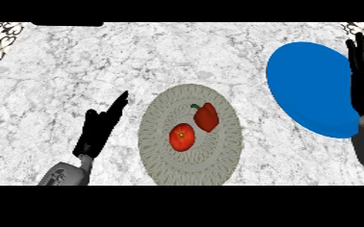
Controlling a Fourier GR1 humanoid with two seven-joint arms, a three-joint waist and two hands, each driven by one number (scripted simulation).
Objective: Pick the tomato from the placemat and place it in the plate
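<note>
Head view, tomato [182, 137]: lying on the round grey-green placemat [160, 158], just beside a red pepper [207, 116], well apart from the blue plate [309, 89] at the right.
Head view, left hand [98, 125]: resting left of the placemat, fingers stretched out and apart, gripping nothing.
Head view, right hand [357, 81]: showing at the right edge beside the plate, fingers straight and up, resting, carrying nothing.
Handling: probably light, smooth, round and rather soft, so likely sliding or rolling under a poor pinch.
Hold: looking best across its widest middle, from above, keeping off the pepper.
</note>
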